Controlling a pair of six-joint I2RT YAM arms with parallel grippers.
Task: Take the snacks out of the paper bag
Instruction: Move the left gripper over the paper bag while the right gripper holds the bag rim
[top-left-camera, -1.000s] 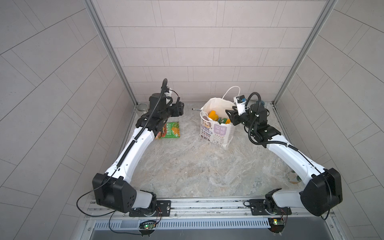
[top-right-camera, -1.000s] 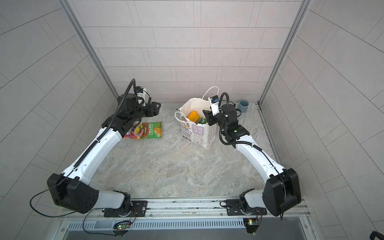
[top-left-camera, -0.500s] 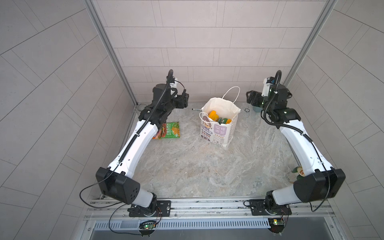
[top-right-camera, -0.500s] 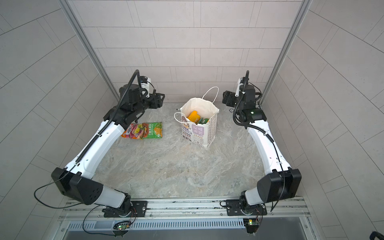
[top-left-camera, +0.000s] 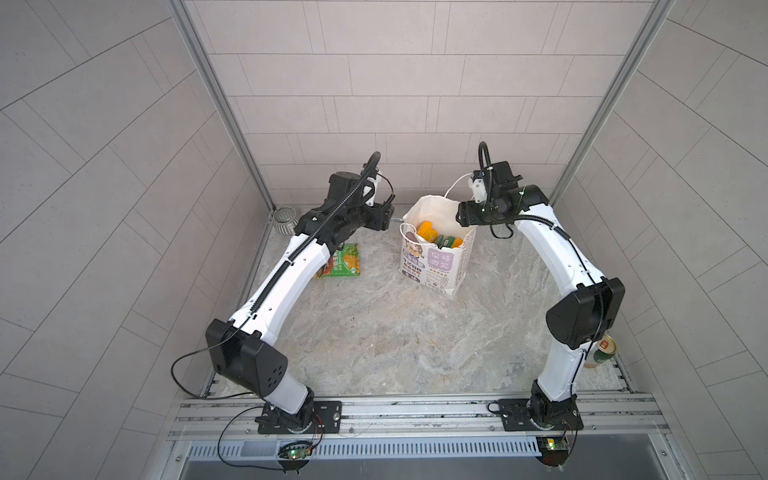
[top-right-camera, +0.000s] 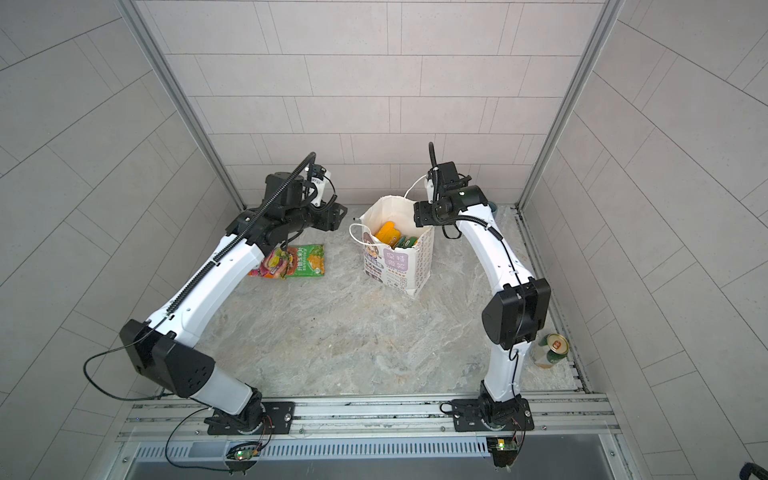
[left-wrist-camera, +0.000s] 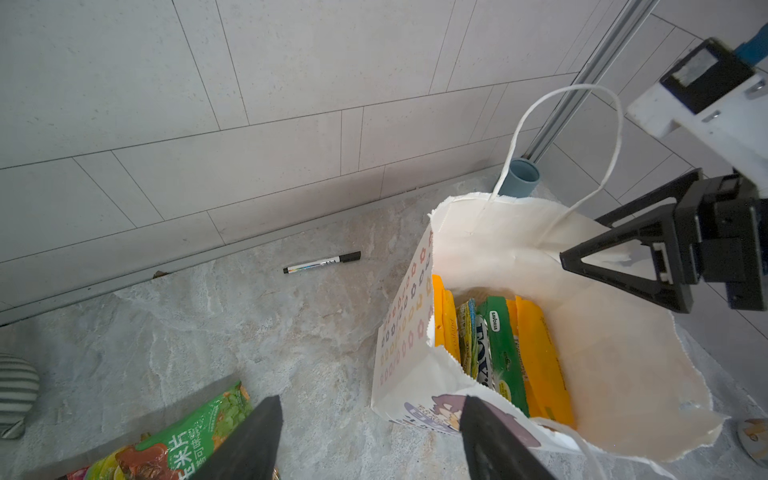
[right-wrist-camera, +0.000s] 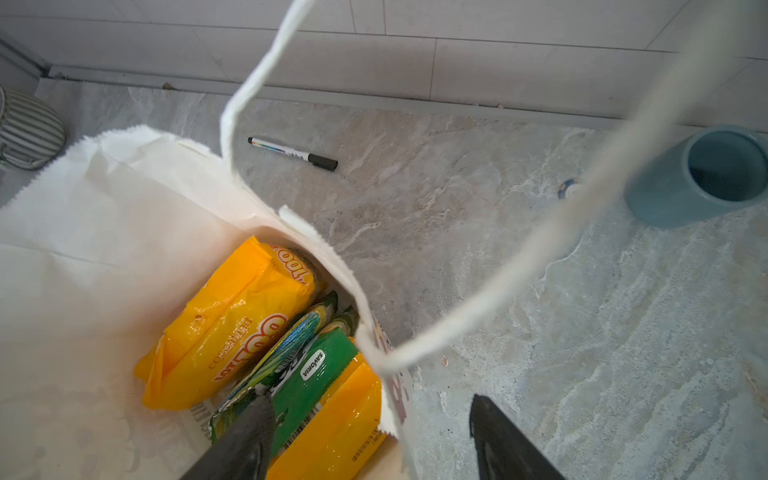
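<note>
Bench (top-left-camera: 374, 340): marble-patterned, walled on three sides, with the arm rail along its near edge.

Ribbed grey bowl (top-left-camera: 284, 220): far-left corner.

Left arm: rises from the rail, forearm sloping toward the far edge, wrist bent toward the bench's middle.

Green packet (top-right-camera: 307, 262) and orange-and-magenta packet (top-right-camera: 272, 264): flat on the bench, overlapping, partly under the left forearm, apart from the bag.

Left gripper (top-left-camera: 379, 215): raised above the bench, jaws apart with nothing between them, just left of the bag and not touching it.

Marker pen (left-wrist-camera: 322, 263): lying beside the far edge, left of the bag.

Paper bag (top-left-camera: 432, 266): upright, toward the far edge, right of the middle. Its mouth is open and one cord handle stands up.

Snacks (right-wrist-camera: 232, 324): standing on edge inside the bag, yellow-orange packets flanking green ones.

Right gripper (top-left-camera: 467, 216): above the bag's right rim, jaws apart and empty. One finger is over the packets, the other outside the bag wall.

Right arm: elbow high near the right edge, wrist turned left.

Blue-grey cup (right-wrist-camera: 702, 178): far-right corner.

Drinks can (top-right-camera: 550, 351): right edge, beside the right elbow.

Open room: the bench's middle and near half, between the two arms.
</note>
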